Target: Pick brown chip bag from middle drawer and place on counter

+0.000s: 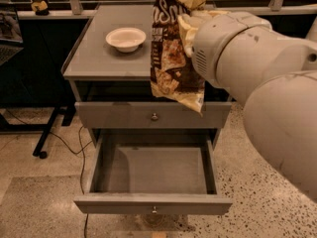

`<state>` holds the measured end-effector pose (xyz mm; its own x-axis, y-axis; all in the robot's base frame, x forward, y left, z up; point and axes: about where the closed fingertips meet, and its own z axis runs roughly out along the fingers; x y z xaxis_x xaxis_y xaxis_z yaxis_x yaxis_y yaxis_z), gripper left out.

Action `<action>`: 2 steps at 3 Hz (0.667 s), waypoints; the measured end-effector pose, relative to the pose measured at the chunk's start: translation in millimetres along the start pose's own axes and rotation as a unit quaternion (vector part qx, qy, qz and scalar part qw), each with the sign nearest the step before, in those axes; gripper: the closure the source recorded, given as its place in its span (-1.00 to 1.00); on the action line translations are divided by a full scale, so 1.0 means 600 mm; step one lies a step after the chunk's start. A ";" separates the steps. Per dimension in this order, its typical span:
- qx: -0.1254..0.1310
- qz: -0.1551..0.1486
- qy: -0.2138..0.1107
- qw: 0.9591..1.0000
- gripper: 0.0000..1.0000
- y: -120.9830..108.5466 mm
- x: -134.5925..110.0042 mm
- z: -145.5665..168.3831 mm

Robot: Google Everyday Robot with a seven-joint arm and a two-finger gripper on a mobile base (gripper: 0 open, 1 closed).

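bag (173, 58): held in the air at the counter's (99, 58) front edge, hung roughly upright. Top is crumpled and cut off by the frame; lower end is dangled below counter level. Dark-brown face with pictured chips and white lettering is turned to the camera, with cream edges.
bag contact: whether its back is brushed by the counter edge cannot be told.
gripper (187, 26): clamped onto the bag's upper right side, above the counter's right half. Cream fingers (184, 31) are seen pressed into the crinkled foil; the rest is hidden by the wrist housing.
drawer (153, 202): open and drawn out toward the camera, below the counter. Grey inner bottom is exposed; small knob is seen mid-front.
upper front (119, 115): shut, directly under the counter, round knob at centre. Right part is covered by the bag's lower end.
counter: matte grey, with thin raised side rims.
bowl (126, 38): white, set on the counter's left-centre, left of the bag and apart from it.
arm (257, 68): large, white, entered from the right of the counter. The counter's right part is covered by it.
floor (29, 182): speckled, around the counter's base.
cable (81, 152): laid on the floor left of the counter.
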<state>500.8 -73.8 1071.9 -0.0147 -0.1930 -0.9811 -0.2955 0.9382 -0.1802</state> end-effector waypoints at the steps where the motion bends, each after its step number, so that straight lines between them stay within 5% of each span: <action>1: 0.000 0.000 0.000 1.000 1.00 0.000 0.000 0.000; 2: -0.002 -0.003 -0.016 1.000 1.00 -0.002 -0.013 0.011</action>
<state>507.3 -71.3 1079.5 0.0168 -0.1898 -0.9817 -0.2992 0.9359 -0.1860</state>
